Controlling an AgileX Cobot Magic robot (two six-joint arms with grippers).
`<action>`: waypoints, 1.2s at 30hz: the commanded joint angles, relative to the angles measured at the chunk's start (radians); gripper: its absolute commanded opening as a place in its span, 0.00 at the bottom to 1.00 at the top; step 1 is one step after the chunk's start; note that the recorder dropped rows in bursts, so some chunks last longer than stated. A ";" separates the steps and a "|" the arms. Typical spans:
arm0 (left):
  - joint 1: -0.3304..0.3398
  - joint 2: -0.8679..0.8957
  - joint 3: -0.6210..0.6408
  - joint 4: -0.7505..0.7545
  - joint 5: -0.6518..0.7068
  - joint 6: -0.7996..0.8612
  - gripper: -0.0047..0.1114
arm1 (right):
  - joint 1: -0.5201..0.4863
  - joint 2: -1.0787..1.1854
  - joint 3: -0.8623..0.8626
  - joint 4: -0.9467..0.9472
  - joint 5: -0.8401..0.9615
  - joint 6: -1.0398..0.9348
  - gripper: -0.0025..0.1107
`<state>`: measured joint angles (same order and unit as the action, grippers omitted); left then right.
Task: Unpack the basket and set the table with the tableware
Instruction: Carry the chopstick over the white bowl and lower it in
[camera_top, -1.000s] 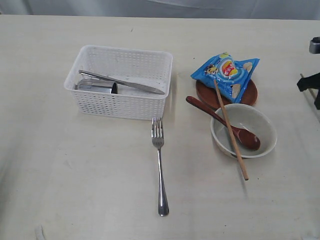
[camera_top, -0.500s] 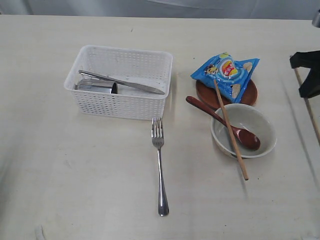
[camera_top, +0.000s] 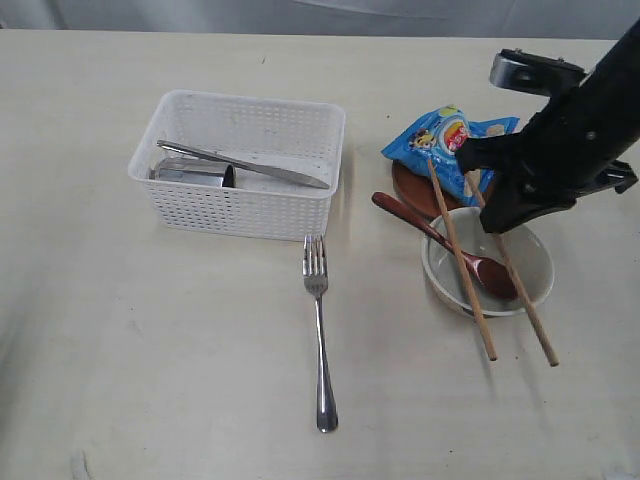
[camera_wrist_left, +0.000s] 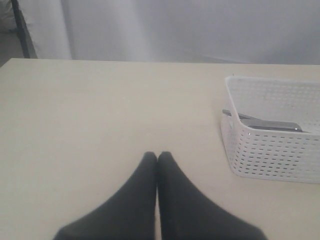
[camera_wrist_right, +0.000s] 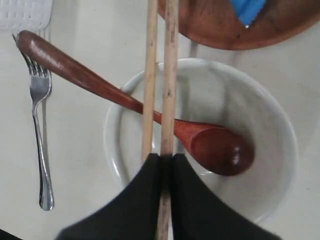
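Swinging in from the right edge since the earlier frame, the right gripper (camera_top: 500, 215) now hangs over the bowl (camera_top: 432, 278) in the exterior view, carrying the held chopstick (camera_top: 525, 300) at a slant. The resting chopstick (camera_top: 458, 250) lies just beside it, running from the plate (camera_top: 402, 182) across the bowl rim to the table (camera_top: 150, 350). The spoon (camera_top: 415, 222) sits with its head in the bowl, and the snack bag (camera_top: 450, 135) covers most of the plate. The fork (camera_top: 319, 330) lies in front of the basket (camera_top: 240, 215), which holds the knife (camera_top: 250, 165) and the cup (camera_top: 195, 173).

From the left wrist, the left gripper (camera_wrist_left: 157, 159) has its fingers pressed together on nothing, over bare table well apart from the basket.

From the right wrist, the fingers pinch the held chopstick (camera_wrist_right: 170, 75) tightly, almost parallel to the resting one.

The step looks like pairing the two sticks. Done well, the held one should come down gently onto the bowl rim, parallel and close to its mate, and be let go only once supported, so neither rolls nor nudges the spoon.
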<state>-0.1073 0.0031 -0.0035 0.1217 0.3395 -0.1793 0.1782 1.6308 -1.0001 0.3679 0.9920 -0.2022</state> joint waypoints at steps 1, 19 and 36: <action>0.004 -0.003 0.003 0.002 0.000 0.001 0.04 | 0.034 0.034 0.002 0.006 -0.014 0.035 0.02; 0.004 -0.003 0.003 0.002 0.000 0.001 0.04 | 0.036 0.107 0.002 -0.003 -0.132 0.026 0.02; 0.004 -0.003 0.003 0.002 0.000 0.001 0.04 | 0.036 0.107 0.002 -0.003 -0.152 0.022 0.40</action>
<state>-0.1073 0.0031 -0.0035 0.1236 0.3395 -0.1793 0.2129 1.7373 -1.0001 0.3719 0.8402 -0.1712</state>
